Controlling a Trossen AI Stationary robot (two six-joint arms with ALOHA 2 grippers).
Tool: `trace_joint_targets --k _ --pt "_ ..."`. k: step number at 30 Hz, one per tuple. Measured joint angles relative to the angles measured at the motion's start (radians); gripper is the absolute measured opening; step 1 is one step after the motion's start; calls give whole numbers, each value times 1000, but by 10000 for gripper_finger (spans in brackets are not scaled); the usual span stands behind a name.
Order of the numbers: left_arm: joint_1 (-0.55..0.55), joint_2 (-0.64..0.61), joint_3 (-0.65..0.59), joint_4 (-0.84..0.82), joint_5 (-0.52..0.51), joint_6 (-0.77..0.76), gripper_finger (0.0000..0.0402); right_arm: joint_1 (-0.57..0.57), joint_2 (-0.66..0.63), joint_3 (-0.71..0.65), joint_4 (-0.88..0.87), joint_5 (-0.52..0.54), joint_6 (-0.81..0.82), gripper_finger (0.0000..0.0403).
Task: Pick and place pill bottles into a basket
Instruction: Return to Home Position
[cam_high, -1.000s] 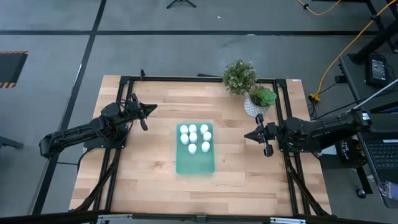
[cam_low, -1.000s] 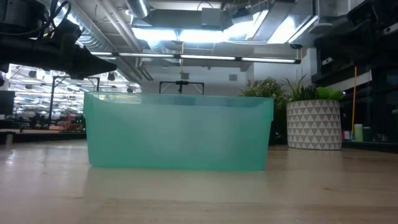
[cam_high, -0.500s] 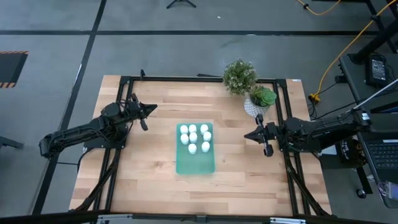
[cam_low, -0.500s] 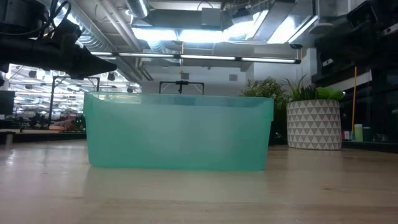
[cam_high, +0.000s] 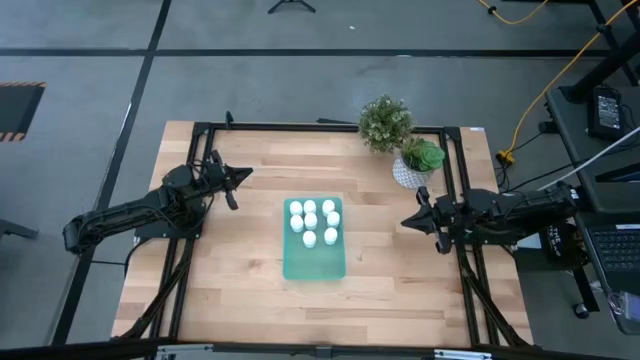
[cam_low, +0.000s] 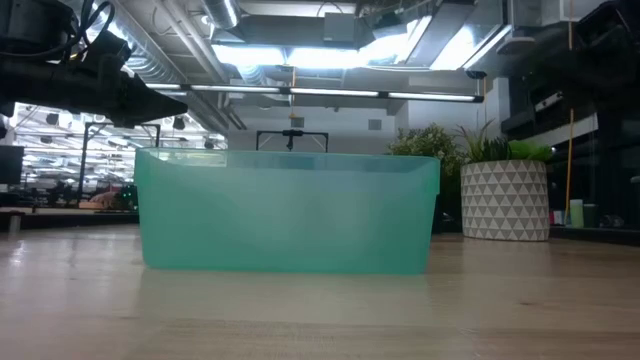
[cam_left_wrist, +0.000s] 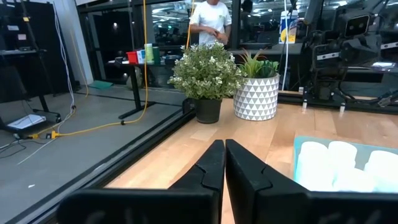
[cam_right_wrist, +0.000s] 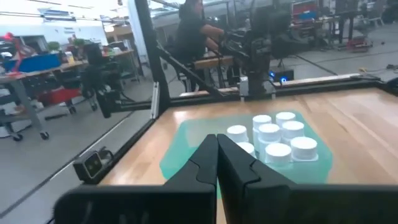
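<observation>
Your basket (cam_high: 313, 264) lies in the middle of the bench (cam_high: 230, 275), its long sides running from the far edge toward the near one. All eight white pill bottles (cam_high: 311, 221) stand upright inside it, bunched at the far end. The near half of the basket floor is bare.

Your left pincer (cam_high: 243, 174) hangs over the bench's far-left part, fingers pressed together and holding nothing. It is well apart from the basket's left wall, with bare wood between them. Your right pincer (cam_high: 408, 221) sits near the bench's right side, level with the bottles. Its fingers are also pressed together and empty, and a strip of open bench separates it from the basket's right wall.

Watch the far-right corner. A white triangle-patterned plant pot (cam_high: 410, 170) stands near the right pincer, on its far side. A bushy plant in a dark pot (cam_high: 385, 122) stands just beyond that, at the far edge. Black frame rails (cam_high: 300, 127) run along the bench's far edge and down both sides, under each arm. The near part of the bench, in front of the basket, is bare wood.
</observation>
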Motion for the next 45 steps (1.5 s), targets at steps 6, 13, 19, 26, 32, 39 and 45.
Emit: trace_joint_targets --k 6,13,19,26,32,39,45 --pt "0 0 0 0 0 0 13 13 -118 0 -136 4 -74 5" --pt "0 0 0 0 -4 0 8 12 -123 1 -127 7 -75 5" --pt "0 2 0 0 -11 0 8 12 -122 1 -127 8 -76 5" --pt "0 2 0 0 -12 0 13 12 -122 1 -127 8 -75 5" --pt "0 2 0 0 -12 0 7 12 -122 1 -127 8 -76 5" --pt "0 2 0 0 -12 0 9 12 -122 1 -127 8 -74 5" --pt "0 2 0 0 -12 0 12 12 -122 1 -127 9 -75 5"
